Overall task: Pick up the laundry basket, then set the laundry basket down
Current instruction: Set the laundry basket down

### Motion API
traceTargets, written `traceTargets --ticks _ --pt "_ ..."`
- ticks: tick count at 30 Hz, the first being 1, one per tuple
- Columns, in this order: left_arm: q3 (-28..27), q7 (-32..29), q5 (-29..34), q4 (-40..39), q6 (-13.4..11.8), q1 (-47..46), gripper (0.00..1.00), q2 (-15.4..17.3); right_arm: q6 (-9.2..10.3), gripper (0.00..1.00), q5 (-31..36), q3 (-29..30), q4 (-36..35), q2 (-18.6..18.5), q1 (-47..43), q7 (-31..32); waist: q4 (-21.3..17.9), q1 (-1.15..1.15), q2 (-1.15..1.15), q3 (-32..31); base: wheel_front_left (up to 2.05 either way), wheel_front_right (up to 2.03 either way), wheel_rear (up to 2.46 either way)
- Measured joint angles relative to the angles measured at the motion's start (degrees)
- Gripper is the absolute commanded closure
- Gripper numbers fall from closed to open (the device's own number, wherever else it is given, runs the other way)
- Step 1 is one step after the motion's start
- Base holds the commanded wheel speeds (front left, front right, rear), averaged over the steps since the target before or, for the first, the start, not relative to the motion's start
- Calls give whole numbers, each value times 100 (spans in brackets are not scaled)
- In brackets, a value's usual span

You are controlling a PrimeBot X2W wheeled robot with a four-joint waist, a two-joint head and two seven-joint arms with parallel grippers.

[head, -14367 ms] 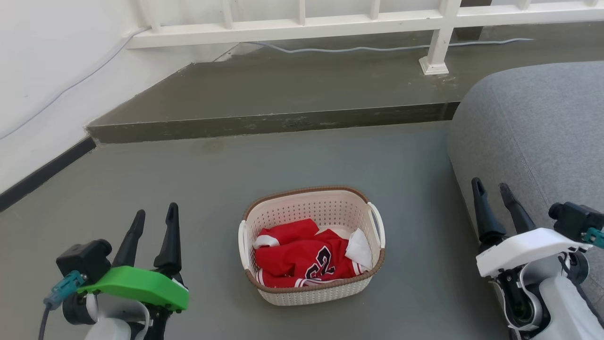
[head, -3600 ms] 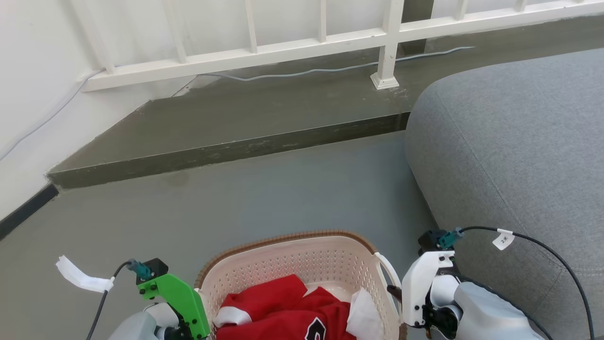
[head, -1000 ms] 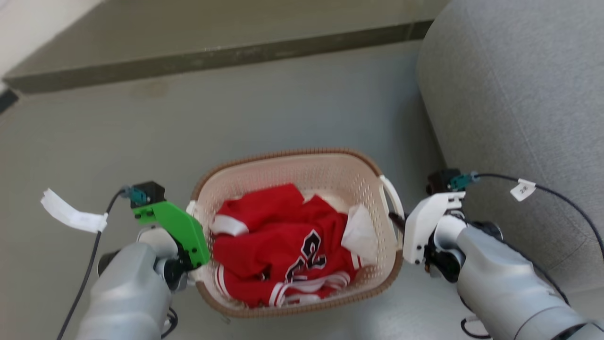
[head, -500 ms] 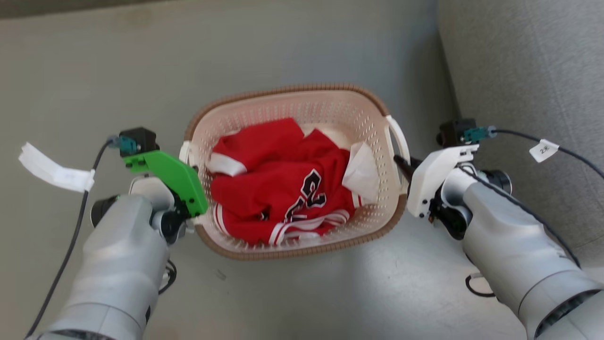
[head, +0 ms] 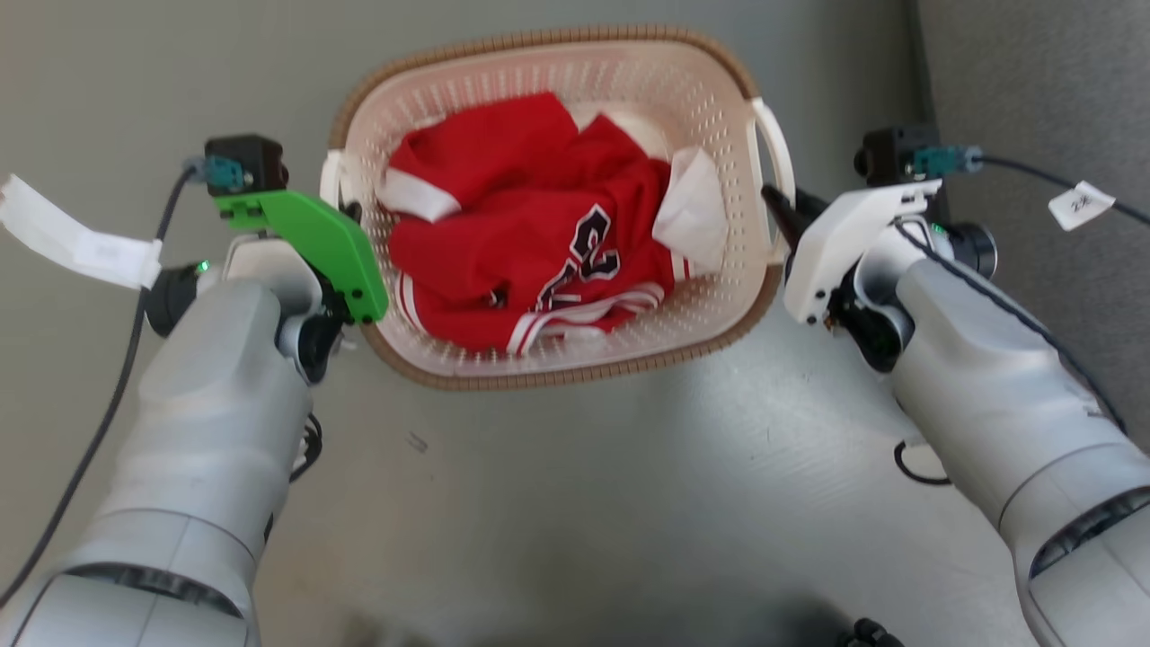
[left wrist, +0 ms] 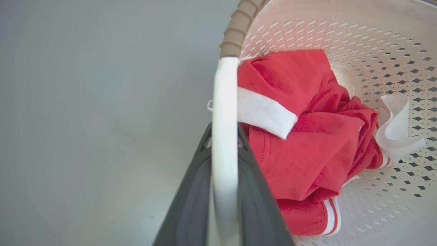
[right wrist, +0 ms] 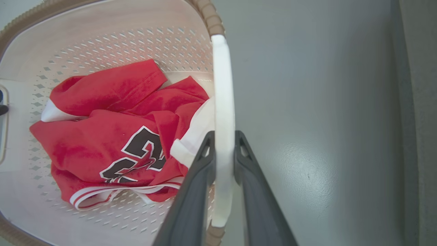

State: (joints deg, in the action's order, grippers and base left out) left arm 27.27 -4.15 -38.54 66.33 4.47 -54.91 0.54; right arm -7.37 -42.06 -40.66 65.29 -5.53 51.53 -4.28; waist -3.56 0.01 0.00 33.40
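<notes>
The laundry basket (head: 575, 376) sits at the upper centre of the head view, right between the 2 arms. In the left wrist view the left gripper (left wrist: 224, 132) rises from the bottom edge, its 2 dark fingers (left wrist: 191, 194) pinched narrow on the basket's left handle (left wrist: 223, 95), 1 finger on each side of the white bar and touching it. It's the same on the other side. In the right wrist view the right gripper (right wrist: 224, 136) is clamped tight on the right handle (right wrist: 223, 85), which runs straight up through the slim gap between its tips.

In the head view the green left wrist mount (head: 314, 238) is pressed against the basket's left side, at centre-left of the frame. The white right wrist mount (head: 844, 238) is against its right side, at centre-right.

Inside the basket a crumpled red jersey (head: 530, 234) with black and white lettering fills the bottom, and a white cloth piece (head: 696, 211) lies along the right wall. The brown woven-look rim (right wrist: 208, 13) shows at the top of the right wrist view. The grey floor (head: 584, 512) spreads across the lower frame, and a grey sofa (head: 1033, 81) fills the upper right corner. Whether the basket's base touches the floor cannot be told.
</notes>
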Motion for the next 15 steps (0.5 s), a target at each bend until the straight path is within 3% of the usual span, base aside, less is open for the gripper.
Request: traceTargets --ticks 15 --pt "68 423 168 -123 -96 -803 100 56 101 100 122 77 -37 -89 868 -394 98 0 0 1183 0 0 0"
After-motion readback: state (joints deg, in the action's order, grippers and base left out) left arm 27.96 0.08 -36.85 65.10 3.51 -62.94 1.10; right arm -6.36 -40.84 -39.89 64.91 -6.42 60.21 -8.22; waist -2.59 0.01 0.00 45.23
